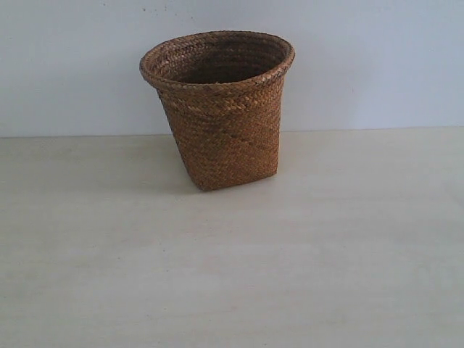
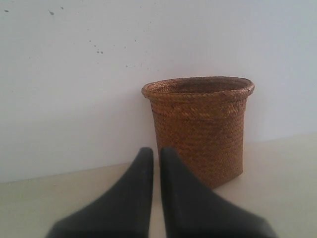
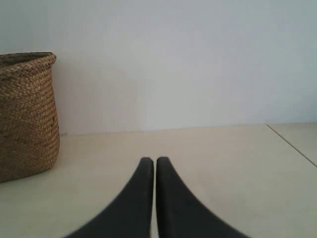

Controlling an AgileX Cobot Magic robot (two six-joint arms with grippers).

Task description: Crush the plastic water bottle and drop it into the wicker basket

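Observation:
The wicker basket stands upright on the pale table near the back wall, and what shows of its inside looks dark. It also appears in the left wrist view and at the edge of the right wrist view. No plastic water bottle shows in any view. My left gripper is shut with nothing between its black fingers, well up over the table a short way from the basket. My right gripper is shut and empty too, off to the basket's side. Neither arm shows in the exterior view.
The pale table runs up to a plain white wall. A seam or edge line in the table surface shows in the right wrist view.

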